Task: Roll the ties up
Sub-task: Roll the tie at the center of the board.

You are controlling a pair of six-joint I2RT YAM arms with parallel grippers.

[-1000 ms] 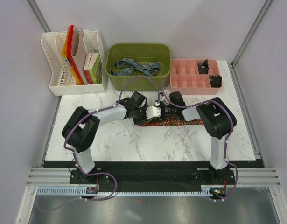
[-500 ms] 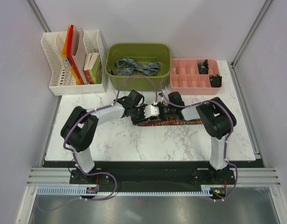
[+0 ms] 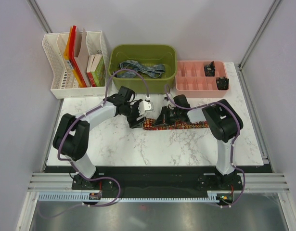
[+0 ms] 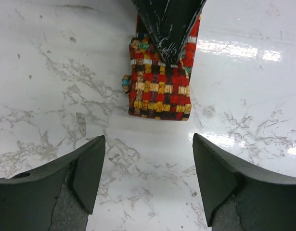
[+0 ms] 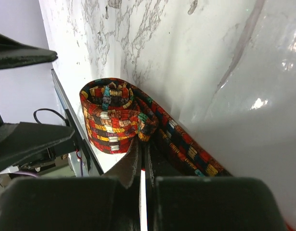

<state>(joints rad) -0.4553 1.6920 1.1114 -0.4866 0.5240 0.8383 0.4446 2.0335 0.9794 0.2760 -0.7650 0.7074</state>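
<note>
While our right jaws pinch the rolled end of the red patterned tie (image 3: pixel 174 125) on the marble worktop (image 3: pixel 138 147), our left jaws stand wide open just beside it.

I see a white file rack (image 3: pixel 54 53) back left, green bin (image 3: pixel 143 47), pink divided tray (image 3: pixel 188 77), marble worktop (image 3: pixel 138 149).

A white marble desk (image 3: pixel 138 149) lies under the jaws. Plain lilac walls (image 3: pixel 152 21) rise beyond them. Glare (image 4: pixel 244 50) streaks the desk.
</note>
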